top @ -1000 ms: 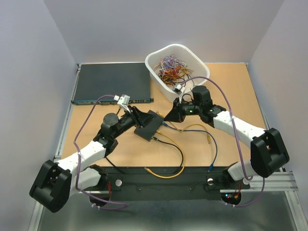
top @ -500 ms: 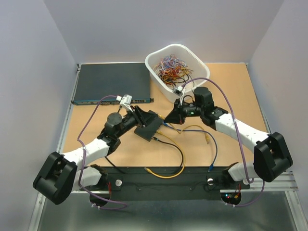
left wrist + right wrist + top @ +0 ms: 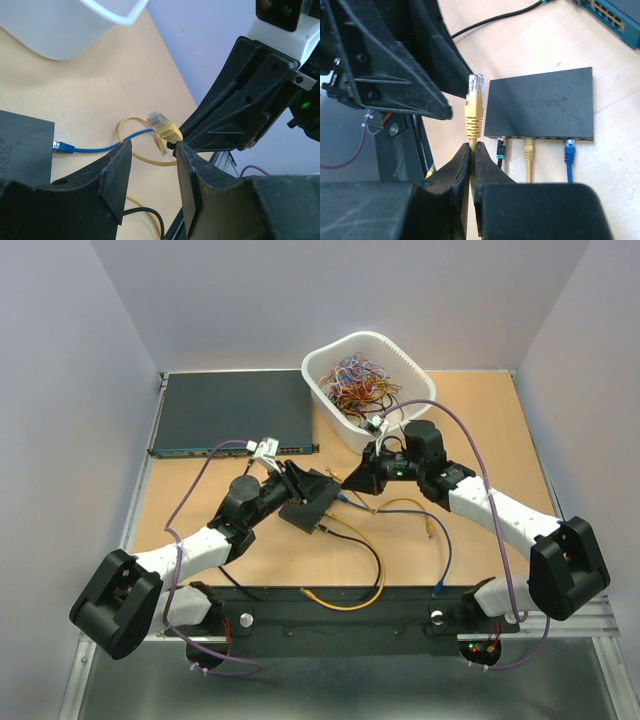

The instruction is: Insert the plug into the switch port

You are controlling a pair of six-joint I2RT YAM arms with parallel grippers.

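The small black switch (image 3: 545, 102) lies flat on the table, its row of ports (image 3: 547, 137) facing my right wrist camera. A black, a yellow and a blue cable are plugged into that row. My right gripper (image 3: 472, 147) is shut on a yellow cable just behind its plug (image 3: 475, 107), which sticks out at the back right of the switch, apart from it. My left gripper (image 3: 152, 145) is open and empty above the switch (image 3: 22, 145); the yellow plug (image 3: 164, 127) hangs just beyond its fingertips. In the top view both grippers (image 3: 300, 483) (image 3: 352, 480) meet over the switch (image 3: 308, 502).
A wide dark grey rack unit (image 3: 232, 412) with a teal front strip lies at the back left. A white basket (image 3: 365, 375) of coloured wires stands at the back centre. Yellow, black and blue cables (image 3: 380, 570) trail towards the near edge.
My left arm has shifted a little to the right, towards the switch. My right gripper has stayed about where it was with the yellow plug.
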